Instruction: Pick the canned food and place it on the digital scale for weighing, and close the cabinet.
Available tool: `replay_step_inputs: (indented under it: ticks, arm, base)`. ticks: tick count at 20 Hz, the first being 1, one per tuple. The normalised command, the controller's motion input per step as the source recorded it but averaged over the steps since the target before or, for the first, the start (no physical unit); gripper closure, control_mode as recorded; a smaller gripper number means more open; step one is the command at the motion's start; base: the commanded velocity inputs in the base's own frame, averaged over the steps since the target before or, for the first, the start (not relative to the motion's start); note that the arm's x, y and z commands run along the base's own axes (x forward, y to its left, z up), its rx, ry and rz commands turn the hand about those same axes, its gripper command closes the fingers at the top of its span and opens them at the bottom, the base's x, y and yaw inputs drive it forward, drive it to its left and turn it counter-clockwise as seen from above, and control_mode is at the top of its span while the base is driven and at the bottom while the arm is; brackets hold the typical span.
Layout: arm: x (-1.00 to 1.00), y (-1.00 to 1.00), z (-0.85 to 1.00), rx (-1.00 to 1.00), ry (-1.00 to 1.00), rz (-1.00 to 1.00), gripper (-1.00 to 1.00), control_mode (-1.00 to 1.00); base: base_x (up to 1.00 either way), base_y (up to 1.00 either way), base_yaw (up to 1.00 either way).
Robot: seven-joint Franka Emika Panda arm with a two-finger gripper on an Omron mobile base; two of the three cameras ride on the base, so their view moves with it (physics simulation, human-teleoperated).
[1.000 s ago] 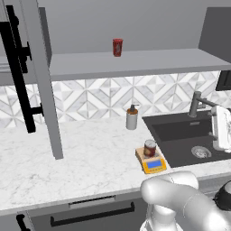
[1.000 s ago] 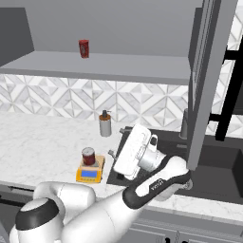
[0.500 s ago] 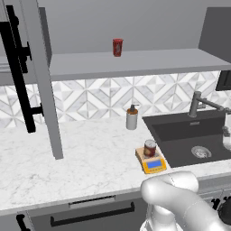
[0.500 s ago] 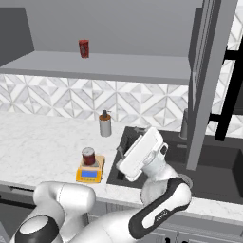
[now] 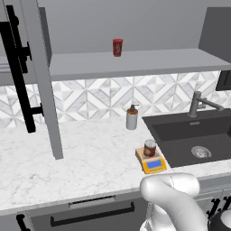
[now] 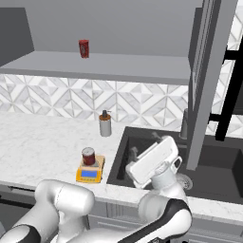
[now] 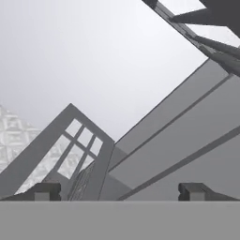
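Left base view: squat red-brown canned food (image 5: 150,147) rests on the yellow digital scale (image 5: 151,161) at the marble counter's (image 5: 81,158) front edge. Gripper (image 7: 120,191), jaws apart and empty, tilts toward the open grey cabinet door (image 6: 206,80), evidently to close it.

Canned food (image 5: 150,148) sitting on the digital scale (image 5: 151,161) near the counter's front edge, just left of the sink (image 5: 194,131). Soap dispenser (image 5: 131,117) behind, red can (image 5: 117,47) up on the shelf (image 5: 135,63).

The cabinet (image 5: 43,76) doors run past the frame edges; scale display (image 5: 154,165) unreadable.
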Motion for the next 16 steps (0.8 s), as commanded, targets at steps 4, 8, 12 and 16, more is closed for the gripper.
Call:
replay_step_inputs:
  ticks: [4, 8, 12, 16]
  arm:
    - [0.00, -0.44, 0.07, 0.09, -0.02, -0.02, -1.00, -1.00]
    - [-0.06, -0.55, 0.08, 0.18, 0.01, 0.00, -1.00, -1.00]
    - [-0.16, -0.76, 0.23, 0.23, 0.16, 0.00, -1.00, -1.00]
    - [-0.02, -0.81, 0.15, 0.18, 0.21, 0.00, -1.00, -1.00]
  base:
    - [0.00, 0.00, 0.00]
    - [0.00, 0.00, 0.00]
    - [0.00, 0.00, 0.00]
    - [0.00, 0.00, 0.00]
